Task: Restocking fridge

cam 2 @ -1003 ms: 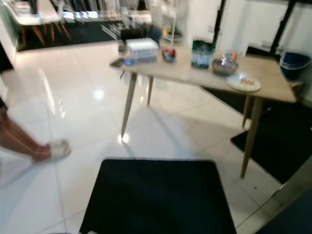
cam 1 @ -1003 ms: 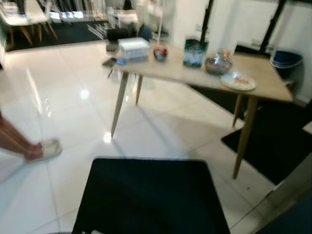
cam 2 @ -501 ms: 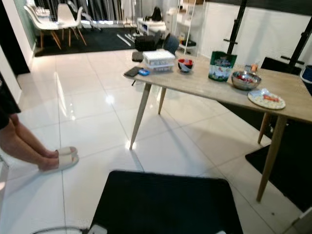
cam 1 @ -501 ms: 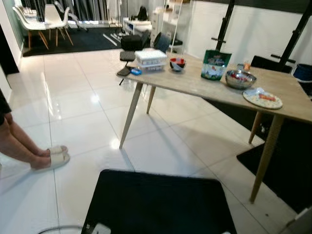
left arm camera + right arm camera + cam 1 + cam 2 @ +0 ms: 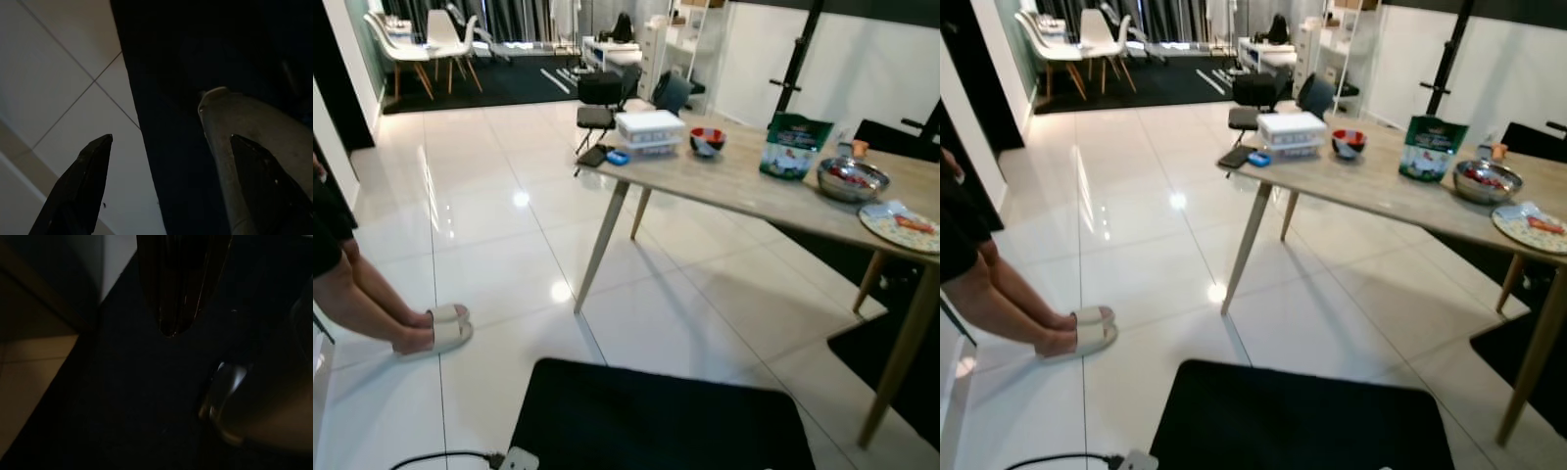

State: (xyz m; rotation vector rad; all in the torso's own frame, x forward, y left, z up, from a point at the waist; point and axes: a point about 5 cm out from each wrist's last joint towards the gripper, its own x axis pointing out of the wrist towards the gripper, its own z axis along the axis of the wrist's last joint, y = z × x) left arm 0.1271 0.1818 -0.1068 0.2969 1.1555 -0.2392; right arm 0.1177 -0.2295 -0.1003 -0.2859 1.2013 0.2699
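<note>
Groceries on table [image 5: 744,186] partly cut off; left gripper [image 5: 171,186] spread wide, right gripper [image 5: 178,293] unreadable, dark.

Wooden desk [image 5: 754,191] on slanted legs, carrying a white box [image 5: 650,127], phone [image 5: 595,156], small bowl [image 5: 708,141], green bag [image 5: 787,147], metal bowl [image 5: 851,179] and plate [image 5: 904,225]. Tiled floor [image 5: 499,235] bears a black mat [image 5: 656,421].

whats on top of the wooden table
On the wooden table: a white box, a phone, a small bowl, a green bag, a metal bowl, a plate. The box's contents are hidden.
</note>
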